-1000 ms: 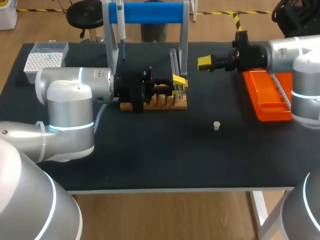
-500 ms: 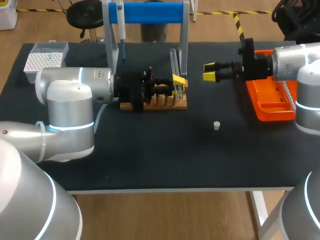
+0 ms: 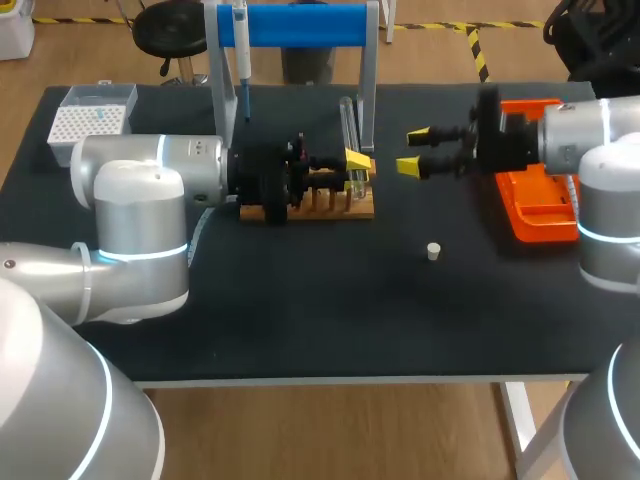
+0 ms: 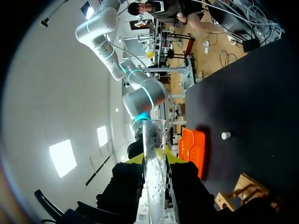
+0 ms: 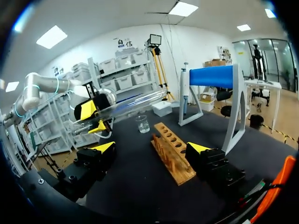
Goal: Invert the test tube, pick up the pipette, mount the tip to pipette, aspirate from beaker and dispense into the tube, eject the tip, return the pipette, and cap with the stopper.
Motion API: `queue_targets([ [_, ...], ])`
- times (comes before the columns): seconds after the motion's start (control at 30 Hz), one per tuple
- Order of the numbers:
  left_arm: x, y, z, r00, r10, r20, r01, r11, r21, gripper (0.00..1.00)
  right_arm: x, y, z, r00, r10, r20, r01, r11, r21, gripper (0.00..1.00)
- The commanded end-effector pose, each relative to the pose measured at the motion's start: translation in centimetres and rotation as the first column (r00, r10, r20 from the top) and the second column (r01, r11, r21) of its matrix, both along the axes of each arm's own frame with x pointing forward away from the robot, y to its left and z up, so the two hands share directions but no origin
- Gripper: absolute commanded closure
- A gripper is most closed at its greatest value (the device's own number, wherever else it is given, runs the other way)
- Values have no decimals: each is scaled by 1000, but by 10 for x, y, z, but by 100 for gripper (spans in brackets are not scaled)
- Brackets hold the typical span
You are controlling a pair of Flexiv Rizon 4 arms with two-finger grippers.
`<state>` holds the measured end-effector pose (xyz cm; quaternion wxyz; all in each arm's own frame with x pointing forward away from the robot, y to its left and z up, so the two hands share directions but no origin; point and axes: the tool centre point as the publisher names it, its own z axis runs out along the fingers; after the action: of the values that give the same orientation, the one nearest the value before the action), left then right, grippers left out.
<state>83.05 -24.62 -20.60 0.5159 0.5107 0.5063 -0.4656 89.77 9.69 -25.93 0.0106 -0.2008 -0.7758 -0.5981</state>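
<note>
My left gripper is shut on a clear glass test tube, held high above the table. In the left wrist view the tube runs out between the two fingers. My right gripper hangs open and empty a short way to the right of the tube. From the right wrist view, its own gripper faces the rack, the held tube and a small beaker. The pipette hangs on the blue stand. A white stopper lies on the table.
An orange tray lies at the right under my right arm. A white tip box stands at the back left. The blue stand's posts rise just behind the rack.
My right gripper has come slightly nearer and lower while its wrist turned, so the yellow tips now stand apart in the head view. The left arm and tube have not moved.
</note>
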Motion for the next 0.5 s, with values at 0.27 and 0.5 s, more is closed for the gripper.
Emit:
queue_targets([
  [0.27,0,0,-1,1000,0,3,0,1000,-2,100,-6,1,-2,1000,-27,9,27,1000,-1,0],
  [0.5,7,6,14,965,-58,-256,68,997,31,100,-6,1,-2,1000,-27,9,27,1000,-1,0],
])
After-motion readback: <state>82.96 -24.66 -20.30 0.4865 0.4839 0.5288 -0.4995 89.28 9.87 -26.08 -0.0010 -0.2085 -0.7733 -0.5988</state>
